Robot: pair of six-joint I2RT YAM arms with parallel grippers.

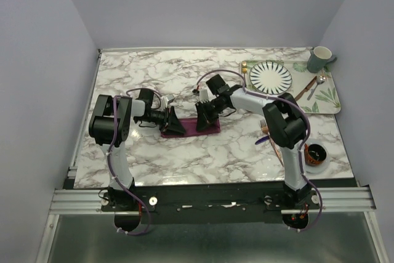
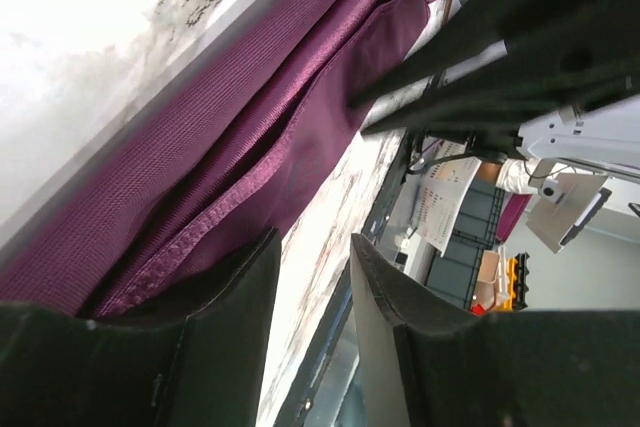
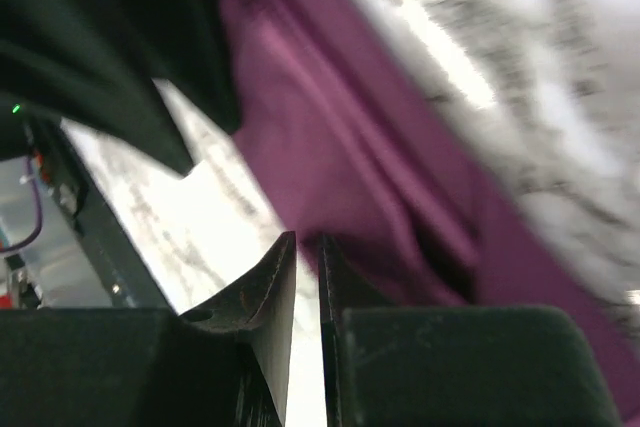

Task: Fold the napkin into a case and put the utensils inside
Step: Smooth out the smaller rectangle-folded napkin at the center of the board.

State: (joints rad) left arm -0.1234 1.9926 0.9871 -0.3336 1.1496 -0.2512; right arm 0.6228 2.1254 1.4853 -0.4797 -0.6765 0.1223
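**Both pincers low at the folded napkin**

We see the left pincer (image 2: pixel 315 242) with its fingers apart, bare marble in the gap and nothing between them. The stitched hem of the napkin (image 2: pixel 250 127) runs in close beside one finger. We cannot tell whether it touches. Ahead of that pincer the plum-purple cloth stretches away in several overlapping layers.

The right pincer (image 3: pixel 306 239) has its fingers almost together, with only a thin slit of table (image 1: pixel 154 72) showing between them and nothing gripped. The napkin lies just beside its tips, off to one side.

From above, we find the two pincers facing each other over the napkin. It is folded to a narrow strip on the marble, with the left pincer near one end and the right pincer near the other.

Behind the right pincer, on the side away from the cloth, the copper fork (image 1: pixel 264 127) and the dark blue knife (image 1: pixel 261 141) lie near each other. Both are well apart from the napkin and partly hidden by the right arm (image 1: pixel 283 124).

Farther off behind that pincer sits a tray (image 1: pixel 329 100) holding a striped plate (image 1: pixel 271 76) and a spoon (image 1: pixel 317 84), with a mug (image 1: pixel 320 60) at its far corner.
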